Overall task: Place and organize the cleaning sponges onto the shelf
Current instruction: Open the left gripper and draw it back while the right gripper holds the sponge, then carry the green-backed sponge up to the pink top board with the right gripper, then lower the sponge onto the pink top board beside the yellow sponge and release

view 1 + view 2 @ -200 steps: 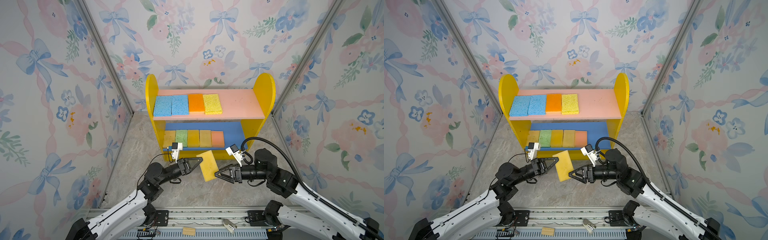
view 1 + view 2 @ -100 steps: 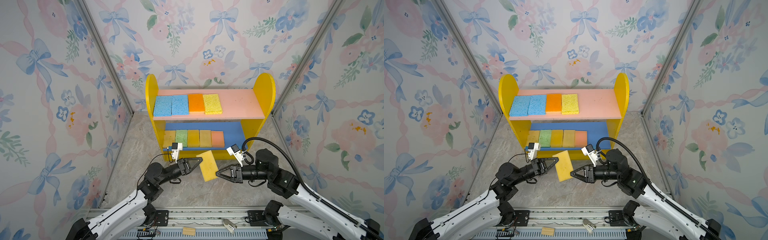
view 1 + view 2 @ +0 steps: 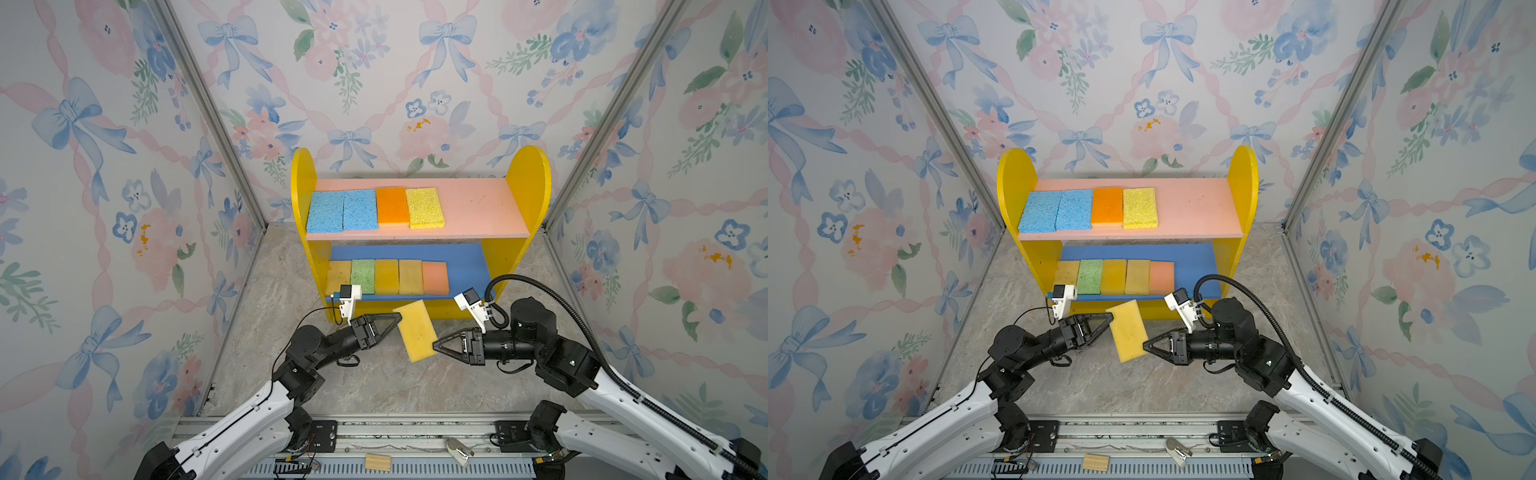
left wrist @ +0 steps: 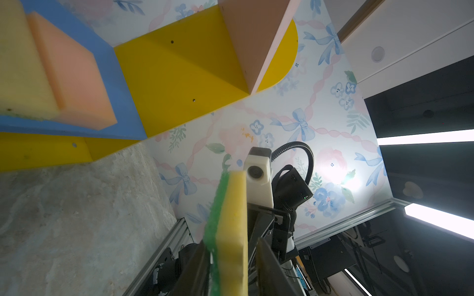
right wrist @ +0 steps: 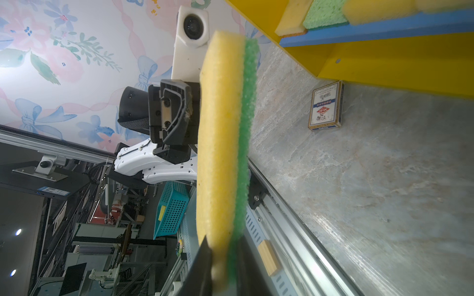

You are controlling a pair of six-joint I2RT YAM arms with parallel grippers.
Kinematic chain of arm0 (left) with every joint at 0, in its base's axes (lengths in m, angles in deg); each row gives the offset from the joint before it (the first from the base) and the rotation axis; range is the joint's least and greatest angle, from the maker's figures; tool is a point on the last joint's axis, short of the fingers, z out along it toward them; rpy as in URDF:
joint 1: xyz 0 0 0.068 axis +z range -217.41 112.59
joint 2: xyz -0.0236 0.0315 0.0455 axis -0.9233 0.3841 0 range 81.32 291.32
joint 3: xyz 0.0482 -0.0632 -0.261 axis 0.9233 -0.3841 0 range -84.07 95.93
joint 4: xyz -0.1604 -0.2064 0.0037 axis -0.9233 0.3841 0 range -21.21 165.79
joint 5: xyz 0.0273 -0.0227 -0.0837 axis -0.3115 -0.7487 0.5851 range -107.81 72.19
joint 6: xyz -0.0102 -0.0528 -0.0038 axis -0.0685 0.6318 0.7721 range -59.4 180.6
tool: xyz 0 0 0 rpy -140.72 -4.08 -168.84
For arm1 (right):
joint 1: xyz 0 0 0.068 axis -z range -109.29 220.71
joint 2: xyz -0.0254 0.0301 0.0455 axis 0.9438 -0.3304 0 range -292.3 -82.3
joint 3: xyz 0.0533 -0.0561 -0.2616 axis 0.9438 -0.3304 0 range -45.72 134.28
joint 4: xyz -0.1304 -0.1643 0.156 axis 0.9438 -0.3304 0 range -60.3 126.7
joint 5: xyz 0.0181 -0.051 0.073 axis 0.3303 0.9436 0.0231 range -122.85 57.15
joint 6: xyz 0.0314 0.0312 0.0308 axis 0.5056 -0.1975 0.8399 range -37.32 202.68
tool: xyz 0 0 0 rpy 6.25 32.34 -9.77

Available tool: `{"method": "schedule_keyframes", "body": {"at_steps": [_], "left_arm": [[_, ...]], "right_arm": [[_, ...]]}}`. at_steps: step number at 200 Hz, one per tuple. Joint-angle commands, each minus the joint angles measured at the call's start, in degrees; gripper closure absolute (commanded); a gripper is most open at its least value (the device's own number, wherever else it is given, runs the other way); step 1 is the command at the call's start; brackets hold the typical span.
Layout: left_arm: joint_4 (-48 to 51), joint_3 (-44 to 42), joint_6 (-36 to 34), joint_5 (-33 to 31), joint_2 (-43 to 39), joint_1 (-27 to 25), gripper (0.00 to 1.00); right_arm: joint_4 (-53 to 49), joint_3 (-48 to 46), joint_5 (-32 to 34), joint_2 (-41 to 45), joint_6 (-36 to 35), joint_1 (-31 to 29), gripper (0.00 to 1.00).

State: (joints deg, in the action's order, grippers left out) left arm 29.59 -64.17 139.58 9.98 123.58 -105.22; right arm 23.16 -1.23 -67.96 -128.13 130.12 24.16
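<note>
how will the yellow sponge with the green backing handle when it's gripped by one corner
Probably soft: the yellow sponge narrows where the right gripper pinches it. Likely light and fairly self-supporting: in a top view it looks flat, without droop, beyond that pinch. Its rough green backing should help against slipping.

Both arms reached forward and low with their elbows bent and their wrists level, so the grippers pointed tip to tip. The right gripper (image 3: pixel 435 345) pinched the yellow sponge (image 3: pixel 415 332) between its fingers. Facing it, the left gripper (image 3: pixel 398 318) had its jaws slightly parted around the sponge's far edge.
</note>
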Motion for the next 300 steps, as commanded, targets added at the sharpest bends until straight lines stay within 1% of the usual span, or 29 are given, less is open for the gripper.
{"method": "schedule_keyframes", "body": {"at_steps": [1,19,38,51,64,77,100,110,113,127,136,158,163,177,203,225,246,275,300], "left_arm": [[0.08,-0.31,-0.42,2.89,-1.71,2.93,0.49],[4.16,0.09,-1.53,4.83,-4.17,7.10,0.44],[14.03,1.68,-5.97,6.55,-7.43,12.01,0.38],[23.74,3.48,-11.41,6.18,-10.14,14.96,0.33],[34.08,5.66,-18.14,4.19,-10.90,16.33,0.31],[38.58,6.18,-21.91,3.31,-11.10,16.81,0.29],[39.13,4.59,-23.57,3.35,-11.46,17.40,0.23],[41.04,4.71,-25.96,2.11,-11.47,17.71,0.21],[41.56,4.83,-26.66,1.63,-11.32,17.80,0.20],[43.53,5.22,-29.55,0.94,-10.61,18.51,0.18],[43.75,5.24,-30.79,1.50,-9.83,19.09,0.16],[44.57,6.38,-33.94,4.26,-8.25,21.60,0.11],[45.30,6.91,-35.04,4.69,-6.49,22.43,0.10],[47.80,8.70,-38.86,4.95,-5.64,24.73,0.07],[52.63,10.69,-45.57,6.18,-4.55,29.91,0.04],[53.45,10.04,-47.83,8.52,-4.09,33.33,0.02],[53.44,10.16,-48.17,8.80,-3.72,33.45,0.02],[53.44,9.73,-48.18,8.45,-3.74,33.45,0.02],[53.44,9.55,-48.10,8.20,-3.81,33.47,0.02]], "right_arm": [[-3.48,2.95,1.19,1.16,-1.55,0.64,0.83],[-5.33,3.82,1.09,1.87,-1.78,1.67,0.83],[-9.66,6.57,1.13,2.65,-3.14,2.76,0.84],[-13.46,9.38,1.77,3.14,-4.54,3.12,0.84],[-16.82,13.09,2.84,3.61,-5.71,3.22,0.84],[-20.40,17.79,3.86,3.40,-7.24,3.49,0.84],[-27.74,28.21,6.22,0.71,-10.50,4.46,0.84],[-30.84,33.06,7.01,-1.27,-11.31,5.25,0.84],[-31.65,34.68,7.14,-1.94,-12.95,5.47,0.84],[-36.39,42.72,8.03,-5.85,-15.38,7.06,0.83],[-40.47,48.38,9.59,-8.93,-17.33,8.27,0.81],[-49.30,60.98,13.90,-16.51,-21.20,11.95,0.81],[-50.69,63.50,14.95,-18.15,-21.63,12.68,0.82],[-52.58,69.08,15.51,-22.13,-22.69,14.89,0.83],[-53.53,76.65,16.53,-28.70,-23.93,18.83,0.86],[-54.11,81.60,15.68,-33.80,-25.65,21.91,0.87],[-55.20,85.19,12.87,-38.40,-26.18,25.09,0.87],[-57.20,89.86,11.91,-43.16,-27.62,27.49,0.87],[-56.89,90.53,9.22,-45.75,-27.09,28.91,0.86]]}}
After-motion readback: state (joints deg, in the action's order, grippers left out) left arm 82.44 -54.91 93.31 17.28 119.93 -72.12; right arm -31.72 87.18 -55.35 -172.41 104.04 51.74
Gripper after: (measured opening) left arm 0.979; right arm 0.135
